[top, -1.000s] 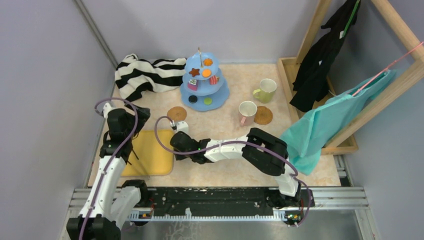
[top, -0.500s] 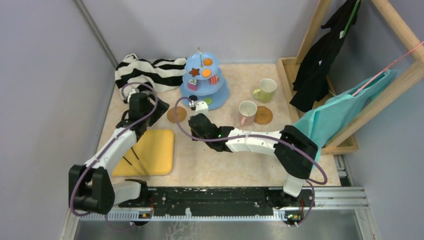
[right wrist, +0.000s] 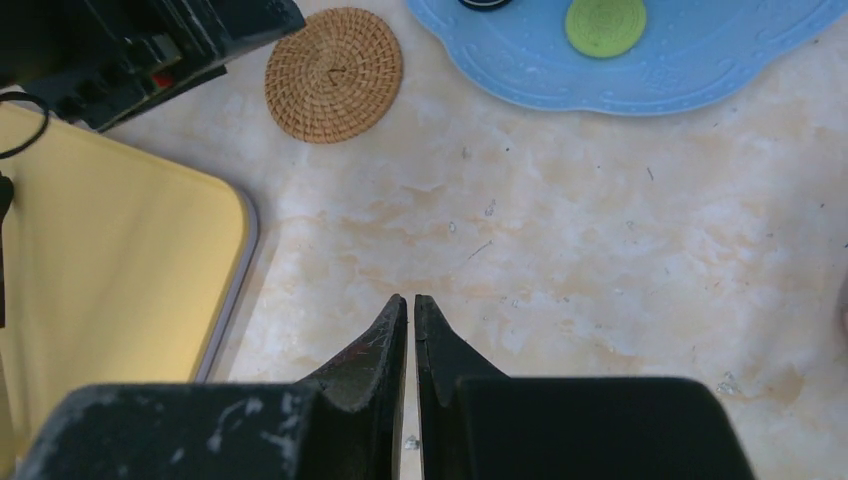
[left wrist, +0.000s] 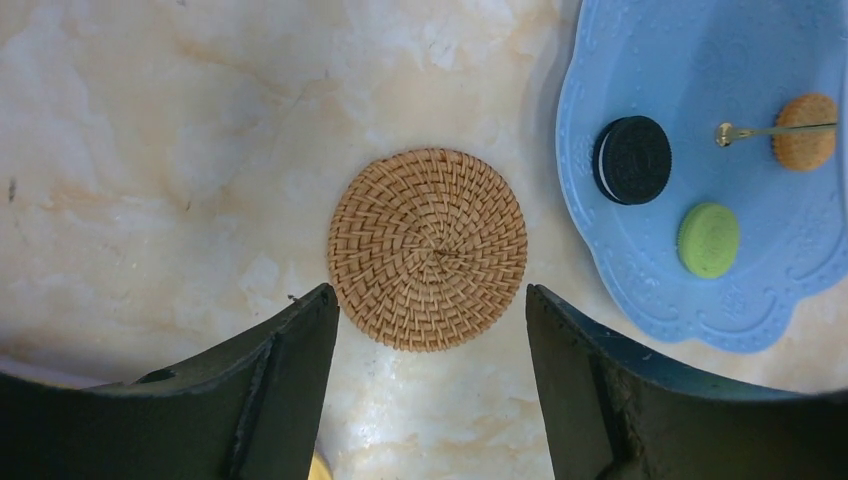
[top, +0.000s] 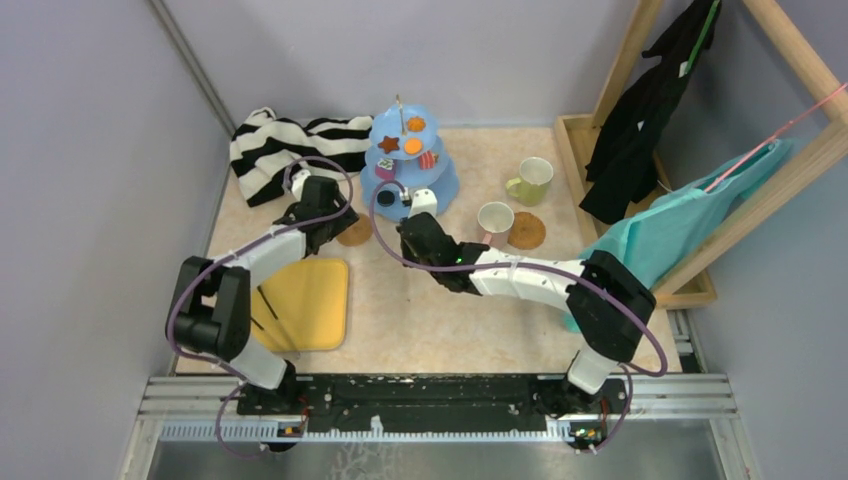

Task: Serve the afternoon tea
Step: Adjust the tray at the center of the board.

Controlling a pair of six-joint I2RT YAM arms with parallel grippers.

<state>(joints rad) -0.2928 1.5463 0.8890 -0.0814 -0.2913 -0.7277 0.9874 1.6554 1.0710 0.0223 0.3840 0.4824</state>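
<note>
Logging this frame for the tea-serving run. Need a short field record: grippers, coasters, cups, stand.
left gripper: open, above left coaster, jaws either side, no grip
right gripper: shut, empty, over bare table
right coaster: beside pink-handled cup
yellow-green cup: on table, off coaster
stand: bottom tier holds black cookie, green cookie

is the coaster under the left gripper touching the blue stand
Apart. The left wrist view, looking straight down, shows a strip of bare table between the coaster and the rim of the stand.
</note>
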